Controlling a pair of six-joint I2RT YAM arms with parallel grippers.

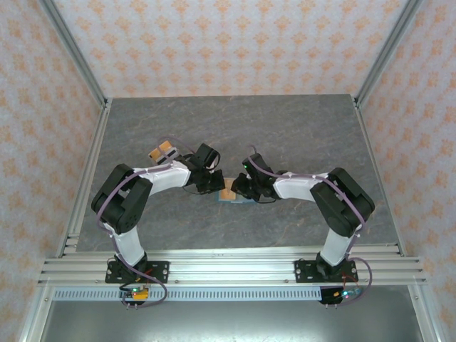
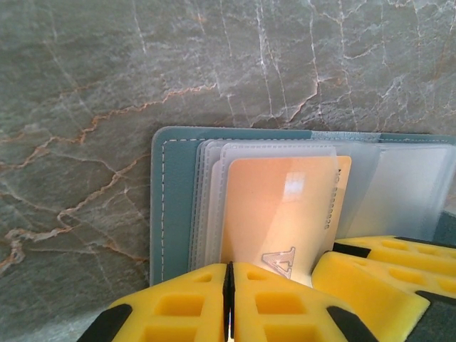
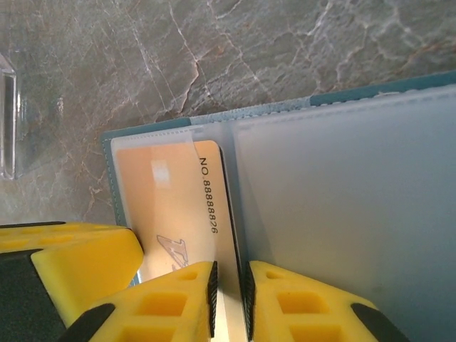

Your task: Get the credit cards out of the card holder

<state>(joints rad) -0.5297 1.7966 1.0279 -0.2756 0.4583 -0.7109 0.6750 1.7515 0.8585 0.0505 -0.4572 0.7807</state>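
The teal card holder (image 1: 235, 201) lies open on the grey marble table, between my two grippers. An orange-tan credit card (image 2: 278, 206) sticks partly out of its clear sleeves (image 2: 214, 199). The number 8888826 is printed on this card (image 3: 164, 206). My left gripper (image 2: 229, 274) has its jaws pressed together at the card's left edge. I cannot tell whether a sleeve edge is pinched there. My right gripper (image 3: 229, 285) is closing on the card's other long edge, beside the holder's wide clear pocket (image 3: 342, 192). The right gripper's fingers (image 2: 385, 274) sit close by in the left wrist view.
Small flat orange and pale pieces (image 1: 162, 151) lie on the table behind the left arm. A clear plastic edge (image 3: 7, 121) shows at the far left. Metal rails (image 1: 85, 178) border the table, and patterned walls stand around it.
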